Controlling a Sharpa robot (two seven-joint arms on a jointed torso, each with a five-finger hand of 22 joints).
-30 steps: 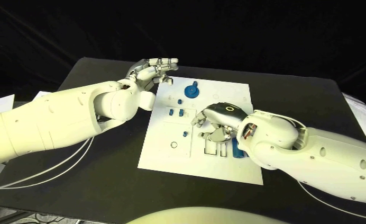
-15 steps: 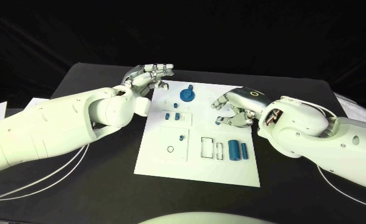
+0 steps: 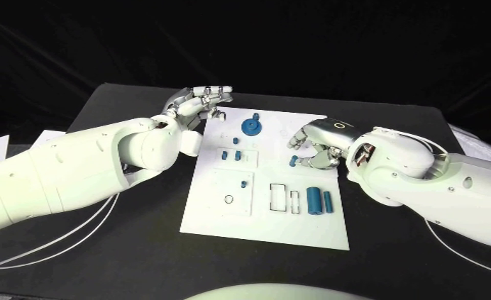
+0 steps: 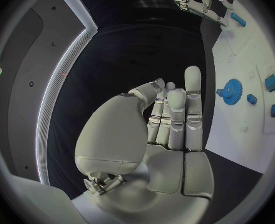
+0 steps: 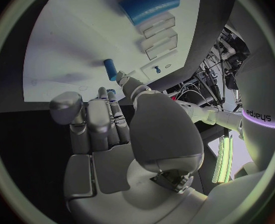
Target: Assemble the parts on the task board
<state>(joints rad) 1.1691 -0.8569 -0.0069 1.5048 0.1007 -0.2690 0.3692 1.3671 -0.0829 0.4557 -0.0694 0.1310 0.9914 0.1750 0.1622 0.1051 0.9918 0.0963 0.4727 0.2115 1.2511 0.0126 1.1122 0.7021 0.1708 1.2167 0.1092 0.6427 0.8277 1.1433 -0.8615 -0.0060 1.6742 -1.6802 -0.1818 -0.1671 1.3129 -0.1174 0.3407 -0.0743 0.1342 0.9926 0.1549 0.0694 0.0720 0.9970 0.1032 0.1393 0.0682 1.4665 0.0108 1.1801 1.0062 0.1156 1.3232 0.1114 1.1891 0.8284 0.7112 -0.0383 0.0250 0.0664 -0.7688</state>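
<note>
— Task board (image 3: pixel 271 225)? 
— Flat in the middle of the black bench (image 3: pixel 123 243), long side running from near edge to far edge.

— Parts? 
— Blue gear (image 3: pixel 252 128) near the board's far edge; small blue pegs (image 3: pixel 231 154) just nearer; a blue cylinder (image 3: pixel 315 201) lying beside a thin blue bar (image 3: pixel 328 201) toward the near right corner; one small blue peg (image 3: pixel 294 161) right at the right hand.

— Right hand (image 3: pixel 319 145)? 
— Low over the board's right edge, fingers (image 5: pixel 100 117) curled loosely, tips by that small peg; whether pinching it, cannot tell.

— Left hand (image 3: pixel 196 105)? 
— Raised over the board's far left corner, fingers (image 4: pixel 174 119) straight and side by side, grasping nothing.
</note>
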